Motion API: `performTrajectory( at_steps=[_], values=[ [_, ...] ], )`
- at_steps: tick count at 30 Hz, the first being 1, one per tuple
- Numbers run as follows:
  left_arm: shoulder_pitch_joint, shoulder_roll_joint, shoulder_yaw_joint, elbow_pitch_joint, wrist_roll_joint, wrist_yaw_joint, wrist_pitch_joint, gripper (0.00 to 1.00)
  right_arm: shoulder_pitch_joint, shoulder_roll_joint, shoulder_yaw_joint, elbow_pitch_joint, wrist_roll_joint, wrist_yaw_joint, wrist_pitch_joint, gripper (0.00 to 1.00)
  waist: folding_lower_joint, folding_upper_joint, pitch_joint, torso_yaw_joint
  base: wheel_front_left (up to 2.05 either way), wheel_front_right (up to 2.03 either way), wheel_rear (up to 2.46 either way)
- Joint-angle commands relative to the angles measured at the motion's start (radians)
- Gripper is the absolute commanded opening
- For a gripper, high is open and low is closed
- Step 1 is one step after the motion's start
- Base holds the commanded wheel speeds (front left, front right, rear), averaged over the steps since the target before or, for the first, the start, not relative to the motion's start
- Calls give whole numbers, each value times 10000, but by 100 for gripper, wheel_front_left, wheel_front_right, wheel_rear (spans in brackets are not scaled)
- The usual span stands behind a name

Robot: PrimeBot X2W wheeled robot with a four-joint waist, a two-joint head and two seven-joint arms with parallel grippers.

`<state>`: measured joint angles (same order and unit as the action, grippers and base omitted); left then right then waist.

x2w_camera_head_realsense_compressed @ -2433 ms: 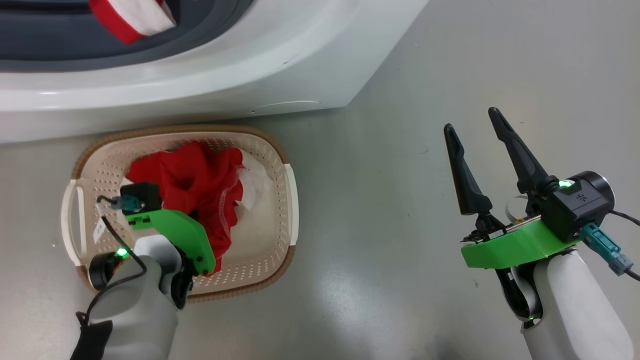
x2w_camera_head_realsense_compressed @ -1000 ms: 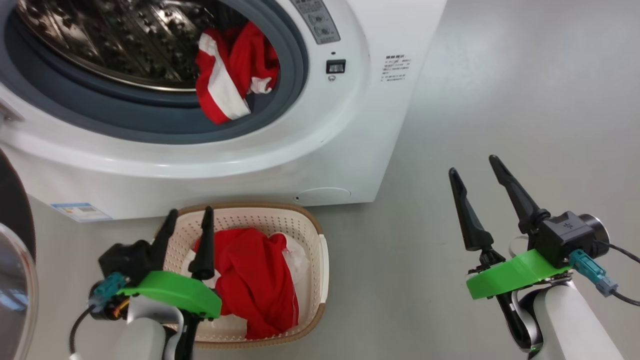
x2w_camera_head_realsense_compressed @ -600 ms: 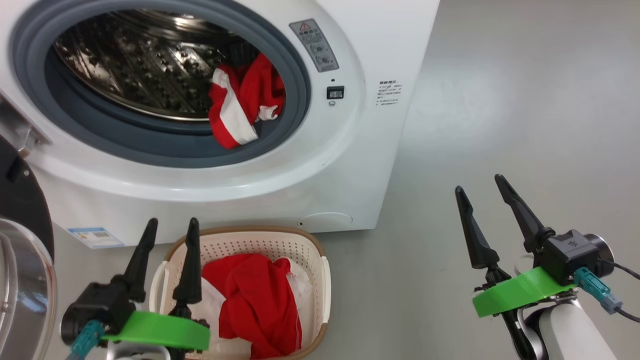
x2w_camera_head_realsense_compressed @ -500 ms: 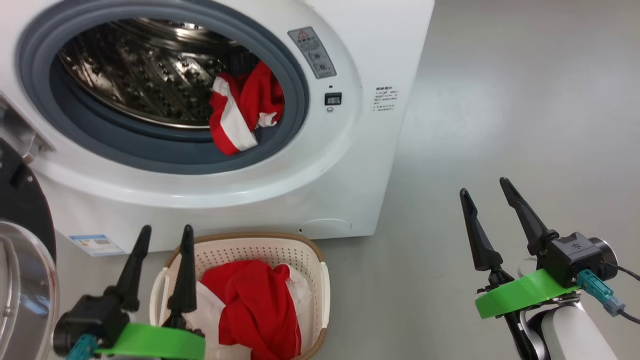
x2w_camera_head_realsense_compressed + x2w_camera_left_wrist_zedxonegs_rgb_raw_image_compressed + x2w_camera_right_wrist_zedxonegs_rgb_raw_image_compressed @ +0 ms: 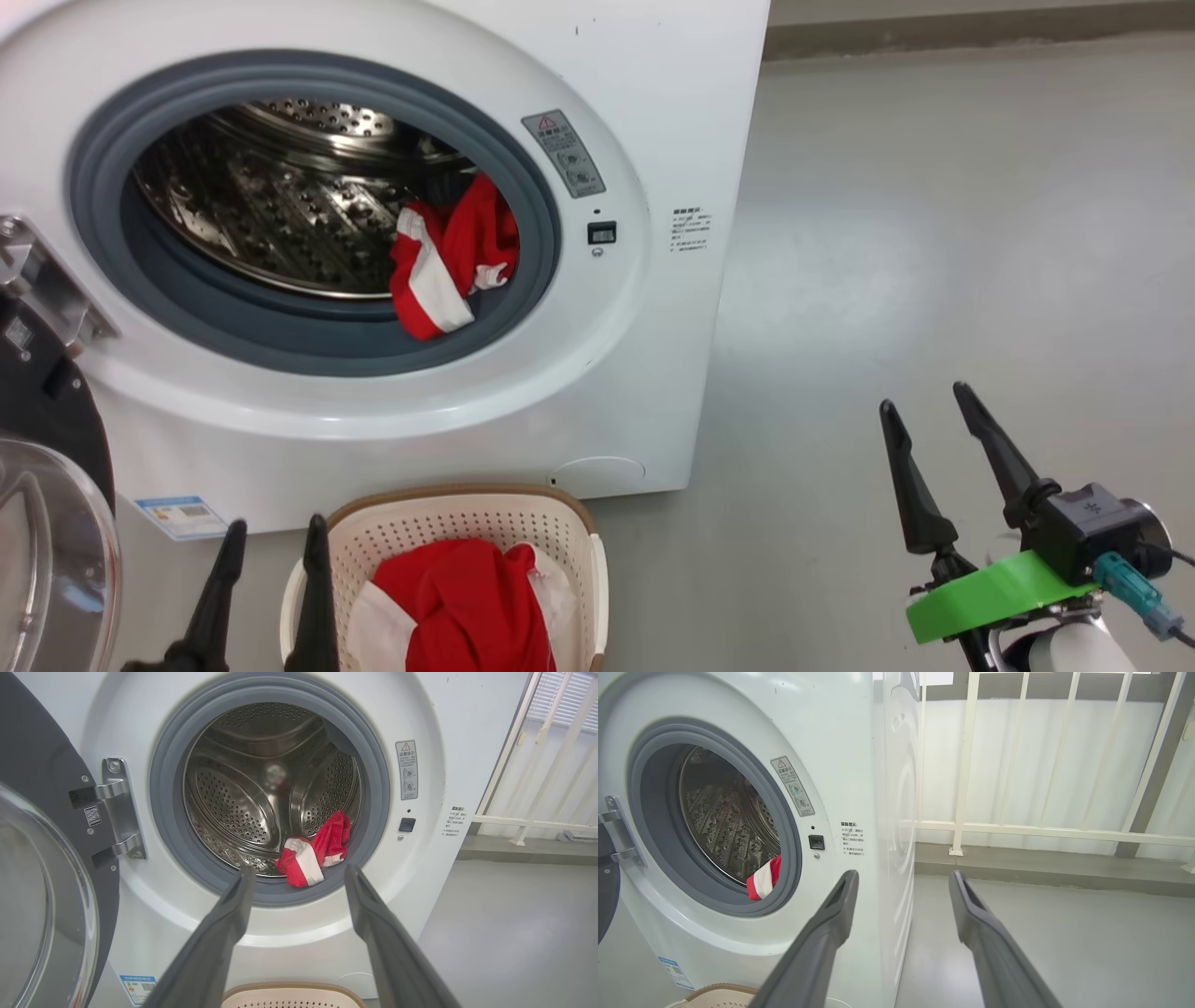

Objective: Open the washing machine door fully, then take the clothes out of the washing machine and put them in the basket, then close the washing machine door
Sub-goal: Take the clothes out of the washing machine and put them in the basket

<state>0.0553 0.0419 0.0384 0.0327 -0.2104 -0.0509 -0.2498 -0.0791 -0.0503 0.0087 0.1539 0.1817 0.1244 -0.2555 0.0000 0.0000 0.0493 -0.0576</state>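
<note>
The white washing machine (image 5: 672, 112) stands with its door (image 5: 47, 523) swung wide to the left. A red and white garment (image 5: 448, 257) lies at the drum's lower right edge, over the grey gasket (image 5: 310, 856). More red clothes (image 5: 462, 607) fill the cream basket (image 5: 467, 518) on the floor below the machine. My left gripper (image 5: 275, 532) is open and empty beside the basket's left end; in the left wrist view (image 5: 299, 872) it points at the drum mouth. My right gripper (image 5: 924, 397) hovers open and empty over the floor to the right.
Grey floor (image 5: 934, 233) stretches to the right of the machine. A white railing (image 5: 1017, 828) on a low kerb runs behind it. The open door's hinge (image 5: 117, 807) sits at the left of the drum mouth.
The head camera has tilted up, so the whole drum mouth shows and the basket sits lower. My left gripper has come up out of the basket, leaving the red clothes there.
</note>
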Motion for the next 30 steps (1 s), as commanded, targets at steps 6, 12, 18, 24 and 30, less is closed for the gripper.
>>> performTrajectory(
  at_steps=[6,12,18,24,30],
  values=[
    [619,100,504,-565,4,333,-120,100,279,1,180,-494,-377,63,-63,100,0,0,-415,-178,0,0,0],
    [819,110,489,-700,29,420,-120,100,446,1,172,-602,-471,63,-63,100,0,0,-476,-199,0,0,0],
    [947,143,465,-774,35,492,-93,100,530,1,260,-604,-402,63,-63,100,0,0,-475,-243,0,0,0],
    [874,192,432,-754,86,612,-48,100,439,1,379,-606,-301,63,-63,100,0,0,-403,-322,0,0,0],
    [783,259,346,-664,218,811,14,100,396,1,425,-650,-294,63,-63,100,0,0,-294,-394,0,0,0]
  ],
)
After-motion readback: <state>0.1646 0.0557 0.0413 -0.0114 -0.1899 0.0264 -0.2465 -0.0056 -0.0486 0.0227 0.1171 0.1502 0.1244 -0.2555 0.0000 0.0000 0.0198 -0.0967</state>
